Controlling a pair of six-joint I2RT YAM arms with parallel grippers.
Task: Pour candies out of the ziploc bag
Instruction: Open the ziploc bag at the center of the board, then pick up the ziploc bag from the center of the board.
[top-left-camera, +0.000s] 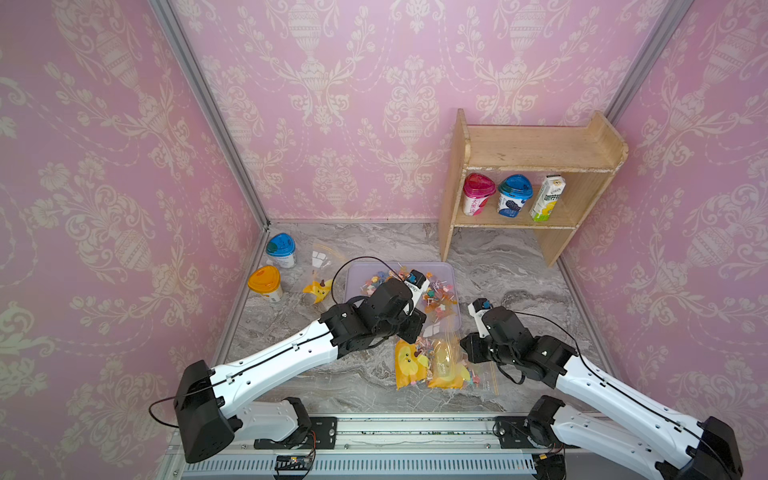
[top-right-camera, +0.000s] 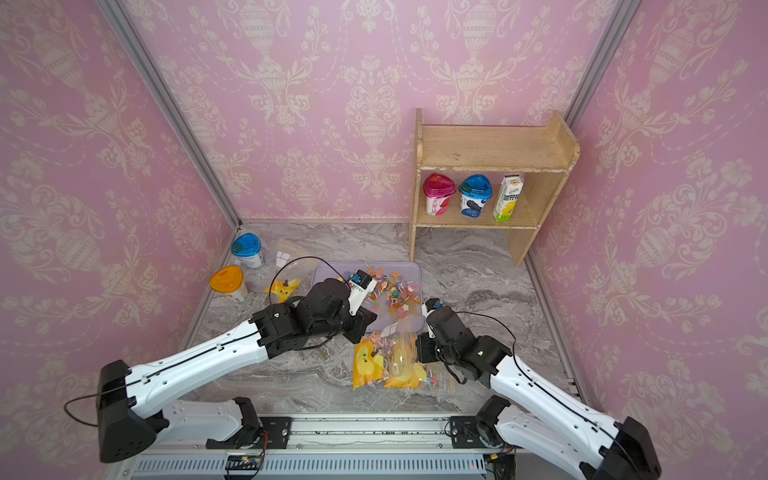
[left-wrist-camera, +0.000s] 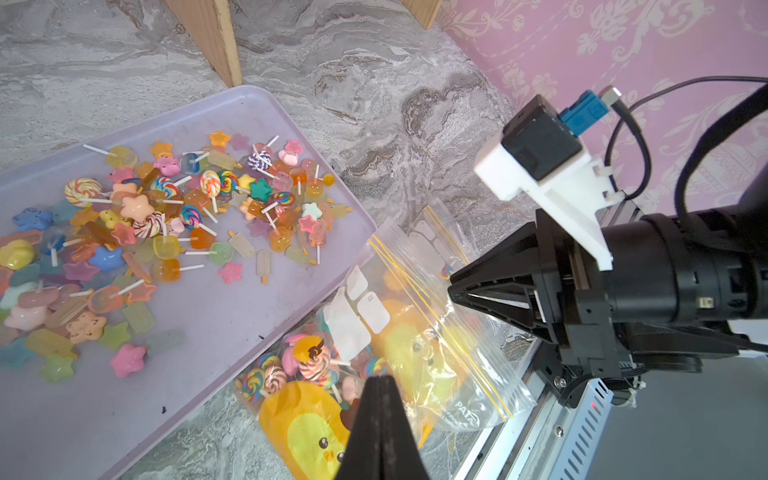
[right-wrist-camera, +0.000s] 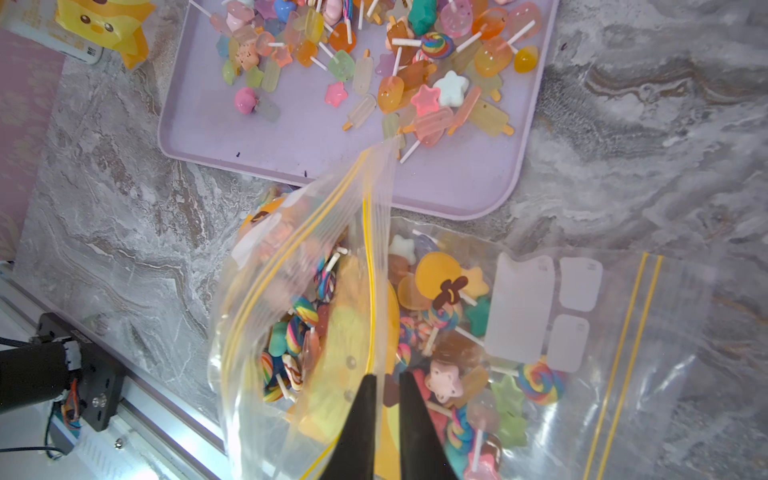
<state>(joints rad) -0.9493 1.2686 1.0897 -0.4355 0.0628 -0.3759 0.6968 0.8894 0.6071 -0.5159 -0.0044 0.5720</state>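
1 ziploc bag (top-left-camera: 319, 266) far left on the tabletop (top-left-camera: 353, 386) looks emptied. Lilac tray (left-wrist-camera: 216, 332) mid-scene holds a wide spread of candies (left-wrist-camera: 166, 216), so part of the pour is done. Left pincer (left-wrist-camera: 376, 384) is clenched high above a loaded duck-print bag (left-wrist-camera: 307, 424) in front of the tray; can't tell if it pinches film. Next over: raised bag (right-wrist-camera: 291, 270), mouth toward the tray, then flat bag (right-wrist-camera: 602, 353), both full of candies. Right pincer (right-wrist-camera: 386, 380) stands a slit apart at the raised bag's zip rim, no firm hold evident. My read: around halfway, front bags left to empty.
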